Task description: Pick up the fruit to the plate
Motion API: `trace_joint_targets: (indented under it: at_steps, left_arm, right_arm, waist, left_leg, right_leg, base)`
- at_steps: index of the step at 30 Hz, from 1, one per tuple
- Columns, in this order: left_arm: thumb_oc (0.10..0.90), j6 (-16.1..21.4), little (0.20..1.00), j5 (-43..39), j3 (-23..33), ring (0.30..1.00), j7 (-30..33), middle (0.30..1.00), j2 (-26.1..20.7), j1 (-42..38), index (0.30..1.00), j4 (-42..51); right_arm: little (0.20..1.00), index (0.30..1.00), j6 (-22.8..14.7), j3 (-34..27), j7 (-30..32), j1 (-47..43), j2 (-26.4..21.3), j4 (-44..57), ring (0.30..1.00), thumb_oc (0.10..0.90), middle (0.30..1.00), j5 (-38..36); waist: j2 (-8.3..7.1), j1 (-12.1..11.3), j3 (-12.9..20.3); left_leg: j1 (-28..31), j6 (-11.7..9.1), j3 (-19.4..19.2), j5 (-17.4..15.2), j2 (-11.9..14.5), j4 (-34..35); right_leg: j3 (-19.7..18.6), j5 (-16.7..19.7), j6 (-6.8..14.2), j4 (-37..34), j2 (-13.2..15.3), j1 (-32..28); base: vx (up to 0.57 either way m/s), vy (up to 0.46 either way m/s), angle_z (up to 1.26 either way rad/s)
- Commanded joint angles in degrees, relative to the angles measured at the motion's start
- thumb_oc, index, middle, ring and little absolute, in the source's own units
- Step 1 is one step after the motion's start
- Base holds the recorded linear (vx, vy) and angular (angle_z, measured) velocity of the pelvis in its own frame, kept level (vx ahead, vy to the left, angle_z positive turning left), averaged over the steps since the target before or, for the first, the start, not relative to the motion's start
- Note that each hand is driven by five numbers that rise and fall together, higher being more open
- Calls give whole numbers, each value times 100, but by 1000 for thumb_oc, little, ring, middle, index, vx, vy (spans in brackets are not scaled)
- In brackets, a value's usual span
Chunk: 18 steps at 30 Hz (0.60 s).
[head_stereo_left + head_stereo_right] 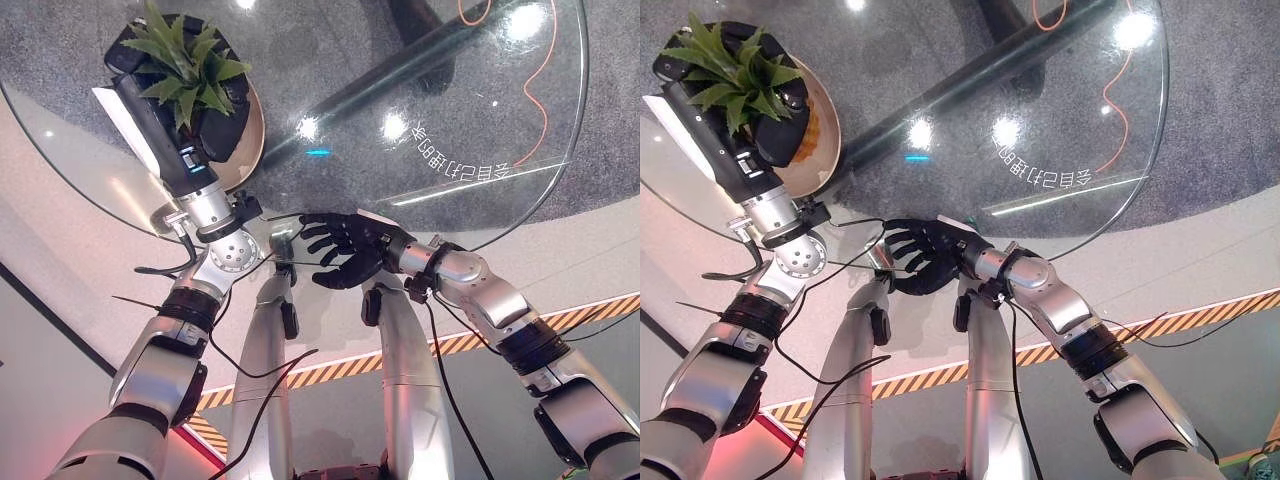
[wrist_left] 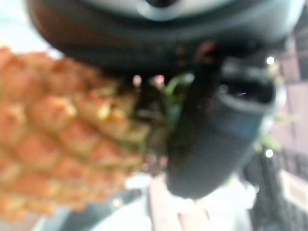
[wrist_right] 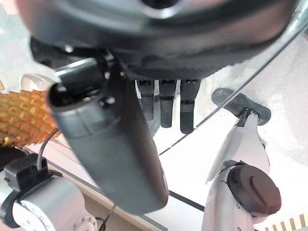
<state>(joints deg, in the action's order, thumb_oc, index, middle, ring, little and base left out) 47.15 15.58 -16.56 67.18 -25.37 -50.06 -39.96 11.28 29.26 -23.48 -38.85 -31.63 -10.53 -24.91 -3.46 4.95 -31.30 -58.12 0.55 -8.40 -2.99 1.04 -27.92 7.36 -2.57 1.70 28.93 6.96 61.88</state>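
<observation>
A pineapple [image 1: 185, 60], with green leaves and an orange scaly body [image 2: 57, 120], is at the far left of the round glass table [image 1: 450, 100]. My left hand [image 1: 222, 128] is shut on it near the crown, and its thumb [image 2: 216, 134] lies across the leaves. A pale tan curved rim [image 1: 258, 125], perhaps the plate, shows right beside the fruit under the hand. My right hand [image 1: 345, 255] hovers open at the table's near edge with its fingers [image 3: 166, 103] straight and nothing in it. From the right wrist view the pineapple [image 3: 24, 120] shows to one side.
Through the glass I see the table's dark base bar [image 1: 400, 70] and an orange cable [image 1: 545, 70] on the grey carpet. Yellow-black striped tape [image 1: 600, 310] runs across the floor near the table's near side.
</observation>
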Motion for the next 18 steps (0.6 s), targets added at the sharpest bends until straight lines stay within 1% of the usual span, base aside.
trace_joint_targets:
  at_steps: [1,2,3,4,5,6,12,18]
  left_arm:
    - [221,235,321,327,100,404,611,404,-152,-328,404,345]
    - [254,226,354,303,102,432,612,432,-155,-318,432,345]
    - [410,218,510,291,93,566,630,566,-165,-304,566,344]
    - [616,227,716,291,94,742,608,742,-160,-298,742,338]
    - [751,224,851,279,98,858,595,858,-164,-300,858,339]
    - [800,212,900,254,104,900,569,900,-170,-302,900,343]
    - [800,177,900,174,105,900,488,900,-174,-258,900,428]
    - [800,123,900,148,132,900,445,900,-156,-179,900,504]
  right_arm:
    - [900,900,-134,198,-129,355,60,473,900,800,900,-42]
    - [900,900,-137,202,-123,359,52,483,900,800,900,-45]
    - [900,900,-142,205,-112,360,44,504,900,800,900,-59]
    - [900,900,-120,199,-100,352,57,516,900,800,900,-64]
    - [900,900,-121,198,-102,349,57,513,900,800,900,-66]
    - [900,900,-120,195,-105,342,58,506,900,800,900,-71]
    - [900,900,-26,182,-70,349,72,583,900,800,900,-74]
    - [900,900,-21,142,-61,378,87,641,900,800,900,-72]
  waist:
    - [30,-182,151]
    - [31,-185,151]
    - [35,-190,151]
    - [37,-196,151]
    - [36,-198,151]
    - [35,-204,151]
    - [45,-225,151]
    - [39,-243,151]
  left_leg:
    - [-41,-268,-96,120,-603,135]
    - [-36,-268,-95,120,-601,133]
    - [-26,-268,-93,123,-598,140]
    - [-19,-270,-92,126,-602,138]
    - [-18,-271,-89,126,-602,137]
    - [-14,-274,-85,127,-601,136]
    - [38,-258,-72,131,-590,174]
    - [99,-232,-71,151,-580,234]
  right_leg:
    - [383,414,154,-83,-543,-66]
    - [387,411,156,-75,-540,-69]
    - [391,411,160,-68,-535,-73]
    - [395,411,161,-68,-532,-81]
    - [398,411,160,-67,-529,-84]
    - [403,412,160,-65,-523,-88]
    - [411,419,175,-43,-510,-99]
    - [423,413,182,-26,-525,-133]
  base:
    - [0,0,0]
    - [0,0,0]
    - [0,0,0]
    - [0,0,0]
    - [0,0,0]
    - [0,0,0]
    - [0,0,0]
    - [0,0,0]
